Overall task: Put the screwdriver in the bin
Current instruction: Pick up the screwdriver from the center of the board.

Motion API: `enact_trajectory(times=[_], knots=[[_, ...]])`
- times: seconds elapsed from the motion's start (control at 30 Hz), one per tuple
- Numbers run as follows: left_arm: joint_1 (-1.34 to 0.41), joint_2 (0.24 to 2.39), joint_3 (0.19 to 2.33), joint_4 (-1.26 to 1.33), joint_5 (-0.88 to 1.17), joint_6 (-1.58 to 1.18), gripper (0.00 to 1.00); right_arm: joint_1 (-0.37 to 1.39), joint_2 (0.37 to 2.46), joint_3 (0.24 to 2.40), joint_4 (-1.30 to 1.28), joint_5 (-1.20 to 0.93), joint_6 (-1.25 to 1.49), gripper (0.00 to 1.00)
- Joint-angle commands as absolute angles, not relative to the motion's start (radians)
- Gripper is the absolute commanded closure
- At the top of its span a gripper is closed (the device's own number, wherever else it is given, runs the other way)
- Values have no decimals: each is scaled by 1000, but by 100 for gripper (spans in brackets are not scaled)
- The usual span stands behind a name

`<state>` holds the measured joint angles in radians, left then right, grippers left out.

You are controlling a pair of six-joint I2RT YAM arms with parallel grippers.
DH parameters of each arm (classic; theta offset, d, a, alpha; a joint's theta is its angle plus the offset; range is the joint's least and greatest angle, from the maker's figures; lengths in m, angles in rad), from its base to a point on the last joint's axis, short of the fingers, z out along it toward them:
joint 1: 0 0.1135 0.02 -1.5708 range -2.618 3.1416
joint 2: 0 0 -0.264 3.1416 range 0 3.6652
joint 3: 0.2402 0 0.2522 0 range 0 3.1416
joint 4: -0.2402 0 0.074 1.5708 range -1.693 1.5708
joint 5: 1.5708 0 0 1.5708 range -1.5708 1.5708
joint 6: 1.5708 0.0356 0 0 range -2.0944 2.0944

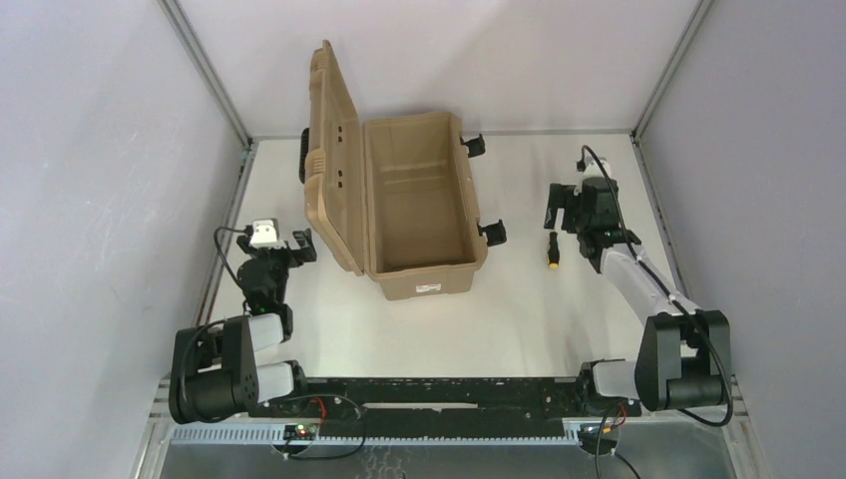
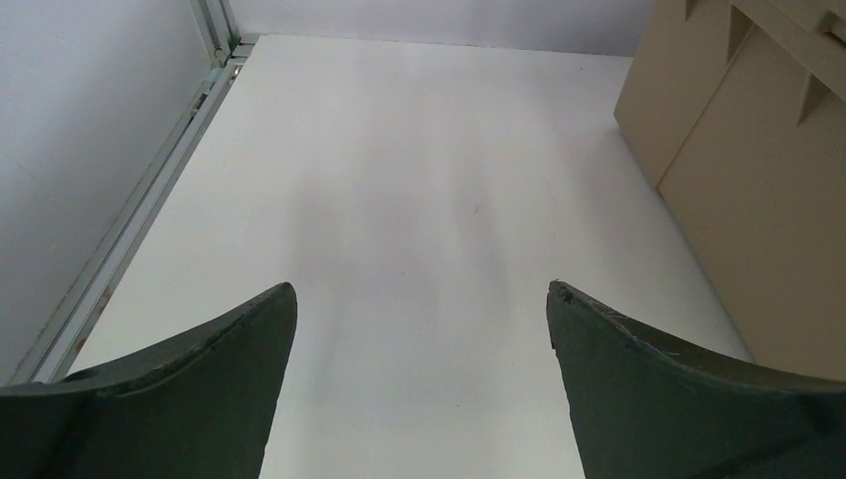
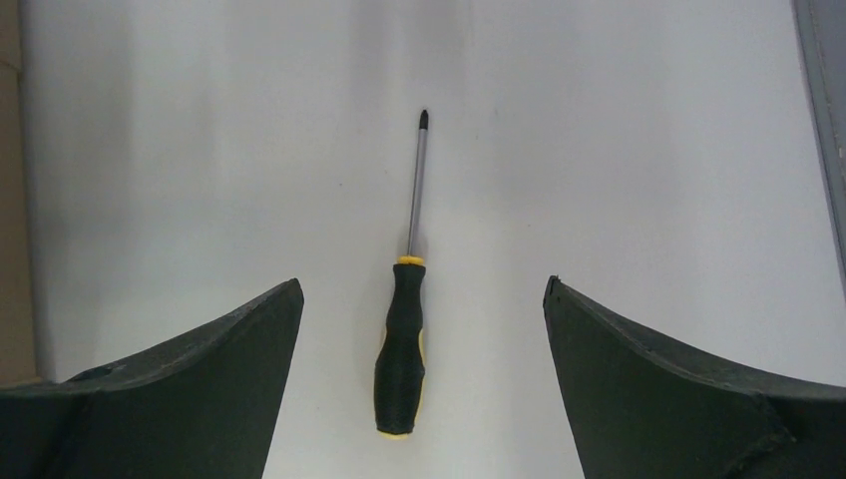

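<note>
**Screwdriver on the table, framed by the right gripper's parted fingers**

Top view: I see the bin [image 1: 399,284], a tan tub, standing left of centre on the white table [image 1: 559,319]. Its lid [image 1: 334,160] is swung up on the left side and its inside is bare. Two black latches [image 1: 494,233] hang on its right wall, and a small white label sits on its near end. The screwdriver [image 1: 552,249] lies flat on the table to the right of the bin, apart from it. Its yellow-tipped handle end points toward the arm bases. The right gripper [image 1: 554,208] hangs over the shaft end, which it hides from this camera. The left gripper [image 1: 302,246] hangs beside the raised lid, on the bin's left.

Right wrist view: the right gripper [image 3: 421,282] has its fingers spread wide. The screwdriver [image 3: 404,339] lies lengthwise between them, and neither pad touches it. The black handle lies nearest my camera and the thin shaft points away.

Left wrist view: the left gripper [image 2: 421,287] is likewise spread wide over bare table, gripping nothing. The bin's tan outer side [image 2: 758,200] fills the right edge.
</note>
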<state>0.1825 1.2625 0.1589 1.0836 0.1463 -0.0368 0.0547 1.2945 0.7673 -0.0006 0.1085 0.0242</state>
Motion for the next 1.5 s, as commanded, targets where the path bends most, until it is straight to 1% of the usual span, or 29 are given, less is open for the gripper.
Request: enact_trajectory(times=[0.0, 0.23, 0.47, 0.6, 0.7, 1.47], knots=[[190, 1266, 132, 1189, 166, -48, 0, 59, 1345, 892, -269, 131, 38, 1], [190, 1266, 131, 1189, 167, -48, 0, 55, 1488, 1093, -507, 79, 57, 6], [189, 1266, 130, 1190, 168, -48, 0, 52, 1600, 1198, -641, 54, 70, 11], [191, 1265, 130, 1190, 167, -48, 0, 53, 1644, 1227, -677, 36, 87, 13], [190, 1266, 131, 1190, 167, -48, 0, 53, 1680, 1245, -706, 38, 95, 16], [191, 1265, 131, 1190, 167, -48, 0, 62, 1835, 1289, -738, 85, 163, 33]])
